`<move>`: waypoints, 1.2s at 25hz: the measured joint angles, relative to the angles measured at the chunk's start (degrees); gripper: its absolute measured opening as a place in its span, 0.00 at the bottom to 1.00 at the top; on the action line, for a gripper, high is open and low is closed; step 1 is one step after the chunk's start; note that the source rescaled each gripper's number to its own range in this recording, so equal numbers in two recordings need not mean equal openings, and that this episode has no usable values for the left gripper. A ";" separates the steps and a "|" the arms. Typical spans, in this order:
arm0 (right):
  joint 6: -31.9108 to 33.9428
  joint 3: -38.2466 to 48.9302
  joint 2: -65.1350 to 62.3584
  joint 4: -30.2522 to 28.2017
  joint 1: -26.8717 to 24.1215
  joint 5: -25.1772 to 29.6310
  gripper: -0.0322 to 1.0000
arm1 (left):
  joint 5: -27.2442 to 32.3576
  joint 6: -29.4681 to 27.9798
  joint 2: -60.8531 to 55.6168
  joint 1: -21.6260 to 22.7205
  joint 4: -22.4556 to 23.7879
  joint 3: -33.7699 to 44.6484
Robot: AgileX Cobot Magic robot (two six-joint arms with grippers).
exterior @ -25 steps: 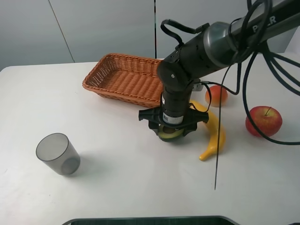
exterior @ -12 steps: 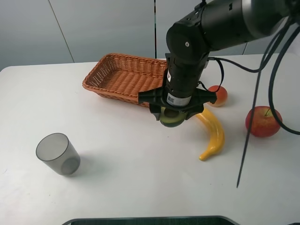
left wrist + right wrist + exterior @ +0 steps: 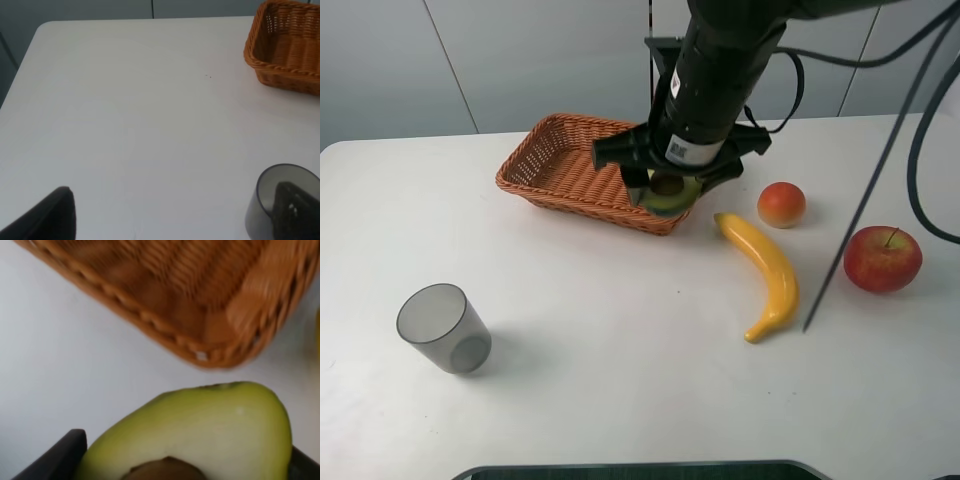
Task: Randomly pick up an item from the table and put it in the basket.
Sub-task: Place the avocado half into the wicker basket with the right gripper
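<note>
My right gripper (image 3: 667, 190) is shut on the halved avocado (image 3: 668, 194) and holds it in the air over the near right corner of the orange-brown wicker basket (image 3: 570, 165). The right wrist view shows the avocado's pale green flesh (image 3: 210, 430) and brown pit close up, with the basket's corner (image 3: 200, 310) beyond it. The basket also shows in the left wrist view (image 3: 285, 50). My left gripper's fingers (image 3: 55, 217) stand apart over the bare white table (image 3: 125, 115), open and empty. The left arm is out of the exterior view.
A grey translucent cup (image 3: 444, 328) stands at the front left and shows in the left wrist view (image 3: 280, 205). A yellow banana (image 3: 765, 270), a small orange-red fruit (image 3: 781, 204) and a red apple (image 3: 882, 258) lie right of the basket.
My right gripper has lifted the avocado off the table beside the banana and carried it up and back to the basket's near right corner. The left arm's surroundings look unchanged.
</note>
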 joint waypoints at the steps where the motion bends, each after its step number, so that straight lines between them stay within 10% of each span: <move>1: -1.14 -1.61 0.27 0.00 -0.36 0.00 0.03 | 0.00 0.00 0.00 0.00 0.00 0.00; 30: -8.43 -11.17 18.05 -10.90 -3.14 -18.39 0.03 | 0.00 0.10 0.00 0.00 0.00 0.00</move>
